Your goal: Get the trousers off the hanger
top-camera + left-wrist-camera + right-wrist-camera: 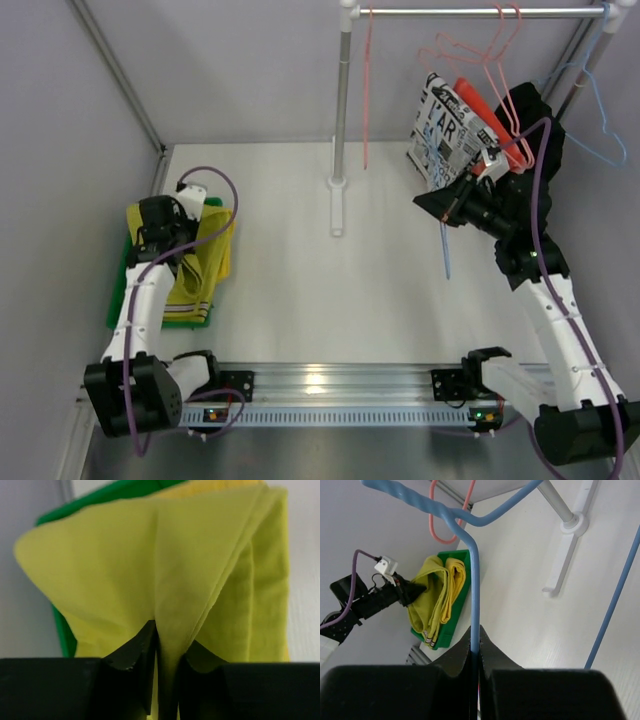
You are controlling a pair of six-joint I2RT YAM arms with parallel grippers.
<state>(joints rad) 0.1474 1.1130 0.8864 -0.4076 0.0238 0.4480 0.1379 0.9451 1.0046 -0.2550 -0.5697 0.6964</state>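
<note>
Left end effector (167, 645) pinches the olive-yellow trousers (200, 565); right end effector (475, 645) clamps blue hanger (475, 580).

Quick tally, here we go: two arms, left arm (140, 300) and right arm (560, 310), with one end effector apiece, left end effector (167, 645) and right end effector (475, 645). By the left edge of the table (300, 280), two trousers: golden yellow trousers (454, 585), olive-yellow trousers (427, 597). One green tray (115, 300). At the back middle, one white post (342, 100), with one rail running right from it. One black-and-white printed cloth (445, 125), one red-orange garment (478, 105). Blue hangers, two: far-right blue hanger (603, 140), near blue hanger (475, 580). Pink hangers: one lone pink hanger (366, 90), plus a pink bunch (455, 45) too tangled to count.
</note>
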